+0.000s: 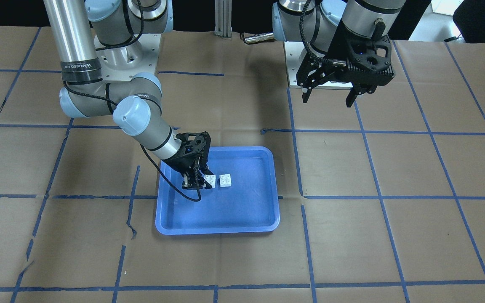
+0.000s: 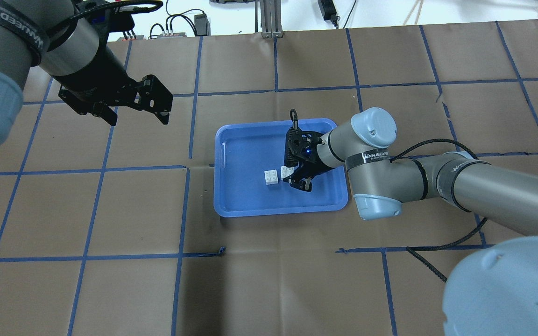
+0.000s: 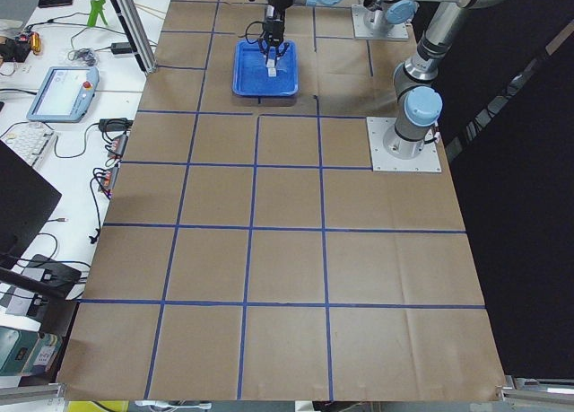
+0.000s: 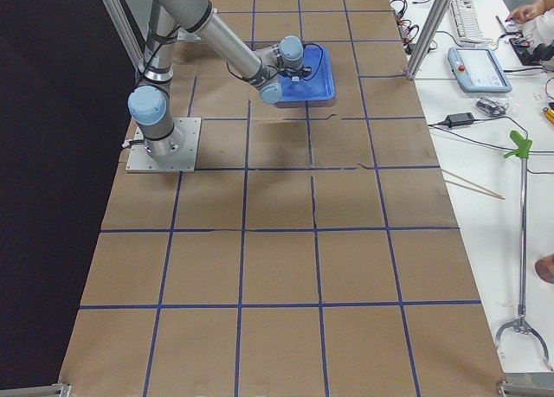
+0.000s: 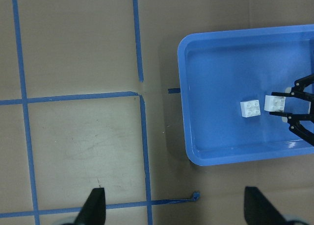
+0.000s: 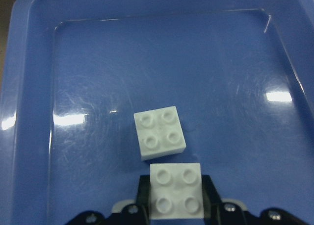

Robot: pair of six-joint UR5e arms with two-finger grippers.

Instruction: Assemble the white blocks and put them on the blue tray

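Brown paper (image 1: 394, 168) covered the whole table, creased and torn in spots, and marked into large squares by blue tape (image 1: 394, 133). The tray (image 1: 242, 206) sat near the middle, across one tape line.

The right gripper (image 1: 198, 183) reached down into the tray. Its jaws were closed narrow around the held block (image 1: 210, 180), studs up. Whether that block touched the tray floor could not be told. The loose block (image 1: 225, 180) lay flat on the tray floor just beside it, studs up, with a thin gap between the two.

The left gripper (image 1: 329, 99) hung above bare paper, well apart from the tray, with its jaws wide and nothing between them.

Each arm stood on a grey plate (image 3: 404, 147) bolted at the table's edge. Along the opposite edge ran a white bench (image 4: 493, 241) that carried a pendant (image 4: 478, 70), a keyboard (image 4: 472, 21) and loose cables.
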